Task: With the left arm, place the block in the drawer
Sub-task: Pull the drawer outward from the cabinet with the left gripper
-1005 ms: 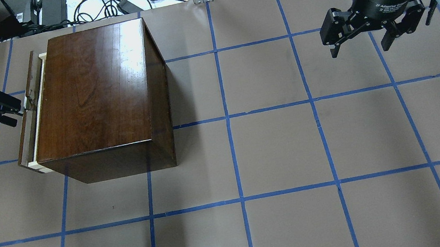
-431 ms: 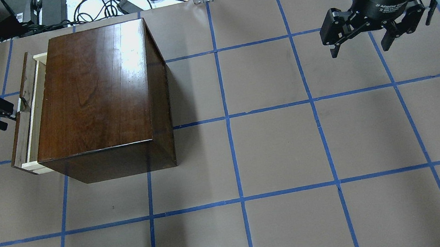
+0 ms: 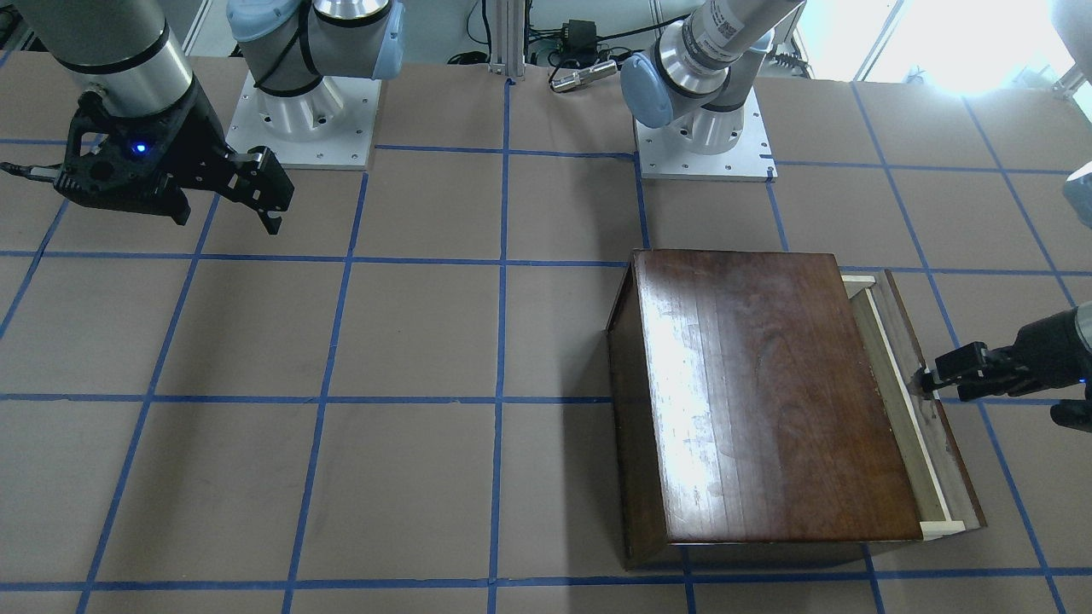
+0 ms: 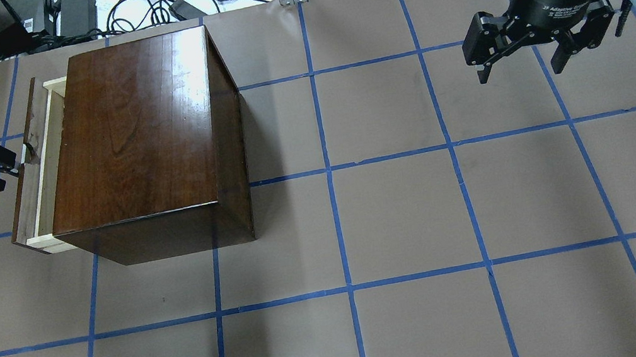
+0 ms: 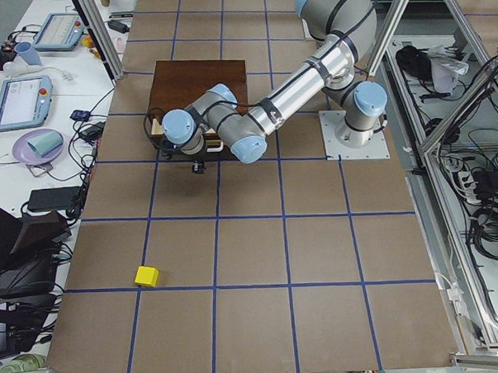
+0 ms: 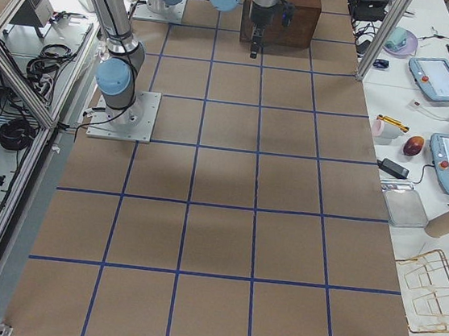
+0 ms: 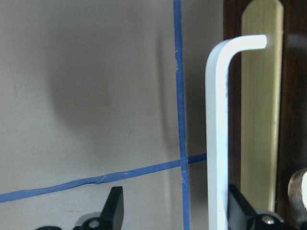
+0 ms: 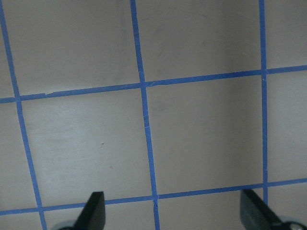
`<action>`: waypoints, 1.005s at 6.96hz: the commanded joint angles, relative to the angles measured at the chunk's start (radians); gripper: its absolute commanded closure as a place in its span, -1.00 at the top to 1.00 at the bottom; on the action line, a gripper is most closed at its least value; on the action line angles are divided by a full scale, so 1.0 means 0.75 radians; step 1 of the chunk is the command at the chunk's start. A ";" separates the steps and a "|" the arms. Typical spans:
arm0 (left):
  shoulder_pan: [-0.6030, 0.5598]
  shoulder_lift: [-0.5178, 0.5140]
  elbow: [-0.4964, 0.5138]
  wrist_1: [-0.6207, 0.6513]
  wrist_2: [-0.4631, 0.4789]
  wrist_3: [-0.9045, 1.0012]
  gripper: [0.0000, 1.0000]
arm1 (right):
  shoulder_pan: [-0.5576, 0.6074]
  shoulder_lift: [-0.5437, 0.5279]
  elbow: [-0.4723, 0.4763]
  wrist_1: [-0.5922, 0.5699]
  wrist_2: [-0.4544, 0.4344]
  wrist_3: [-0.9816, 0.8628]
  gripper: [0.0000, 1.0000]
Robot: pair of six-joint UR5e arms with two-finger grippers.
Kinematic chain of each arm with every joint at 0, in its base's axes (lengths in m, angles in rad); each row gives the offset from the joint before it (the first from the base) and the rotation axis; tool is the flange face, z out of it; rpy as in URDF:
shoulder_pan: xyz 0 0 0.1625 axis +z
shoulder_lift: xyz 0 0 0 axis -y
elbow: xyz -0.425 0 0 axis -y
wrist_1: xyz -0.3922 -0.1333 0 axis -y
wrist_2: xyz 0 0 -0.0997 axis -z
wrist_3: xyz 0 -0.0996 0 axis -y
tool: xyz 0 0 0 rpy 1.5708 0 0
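1. The drawer [image 4: 47, 154] stands further out of the box [image 4: 139, 136] than it did a second ago. More pale wood shows between its dark front panel and the box's glossy top.
2. The left gripper [image 4: 3, 167] has backed away from the box along with it. Its fingers [image 7: 238, 206] are spread, with the white handle [image 7: 216, 134] between them, close to one finger rather than pinched from both sides.
3. The right gripper [image 4: 521, 73] has not shifted. It hangs with its jaws apart and nothing in them, over the table [image 4: 400, 216] and well away from the box.
4. The block [image 5: 146, 276] lies on the table well behind the left gripper, on the side away from the box.
5. From overhead the block is only a yellow sliver at the frame's edge, past the wrist.
6. The drawer's floor is mostly hidden under the box top.
7. From the table's left end, the left arm [image 5: 294, 94] covers the drawer front.
8. I cannot tell whether the near finger actually touches the handle.
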 commanded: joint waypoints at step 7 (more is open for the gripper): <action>0.018 0.008 -0.004 0.039 0.093 0.000 0.51 | 0.000 0.000 0.000 0.000 0.000 0.000 1.00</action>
